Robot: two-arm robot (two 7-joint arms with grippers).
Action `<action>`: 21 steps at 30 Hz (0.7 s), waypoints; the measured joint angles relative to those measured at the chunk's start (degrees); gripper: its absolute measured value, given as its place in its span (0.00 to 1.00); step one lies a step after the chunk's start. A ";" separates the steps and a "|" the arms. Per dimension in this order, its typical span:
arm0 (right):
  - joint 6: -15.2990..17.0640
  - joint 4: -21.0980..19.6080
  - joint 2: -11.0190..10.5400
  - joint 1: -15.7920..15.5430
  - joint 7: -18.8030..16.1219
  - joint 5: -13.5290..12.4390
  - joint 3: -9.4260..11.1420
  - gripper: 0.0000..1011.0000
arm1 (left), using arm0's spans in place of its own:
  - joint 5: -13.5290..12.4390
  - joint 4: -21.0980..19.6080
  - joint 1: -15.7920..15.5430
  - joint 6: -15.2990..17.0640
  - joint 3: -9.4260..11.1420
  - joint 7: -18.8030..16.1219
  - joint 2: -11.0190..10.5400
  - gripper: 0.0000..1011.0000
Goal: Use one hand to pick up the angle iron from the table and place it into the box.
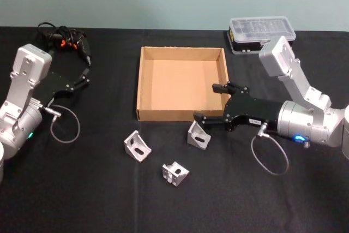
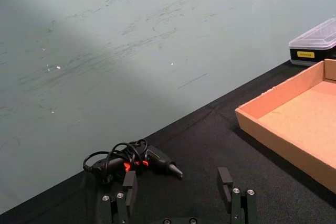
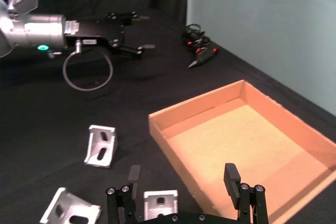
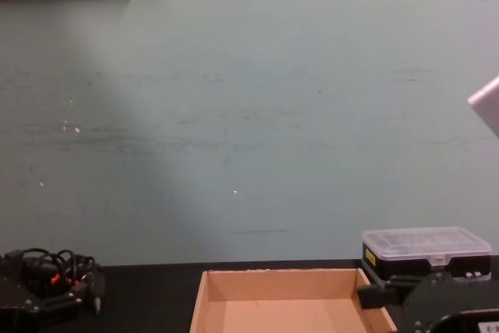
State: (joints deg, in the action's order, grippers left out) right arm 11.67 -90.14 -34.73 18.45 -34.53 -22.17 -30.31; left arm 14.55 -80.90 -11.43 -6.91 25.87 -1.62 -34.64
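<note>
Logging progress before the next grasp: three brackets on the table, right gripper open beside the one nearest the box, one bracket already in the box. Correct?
No: the box holds no bracket, as the head view shows. The three brackets lie on the table, the right gripper open beside the nearest one; the left gripper is parked at left.

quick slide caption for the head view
Right hand open by an angle iron near the box, two more irons on the table, left hand parked at left
</note>
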 joint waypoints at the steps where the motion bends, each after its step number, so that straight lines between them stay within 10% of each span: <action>1: 0.17 0.13 -0.05 0.25 -0.52 0.00 -0.41 0.99 | 0.00 0.00 0.00 0.00 0.00 0.00 0.00 0.99; 21: 3.72 0.40 -1.75 2.46 -2.24 0.78 -3.61 0.99 | 0.00 0.00 0.00 0.00 0.00 0.00 0.00 0.99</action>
State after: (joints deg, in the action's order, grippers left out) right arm 15.39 -89.74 -36.48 20.91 -36.77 -21.39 -33.92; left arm 14.55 -80.90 -11.43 -6.91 25.86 -1.62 -34.64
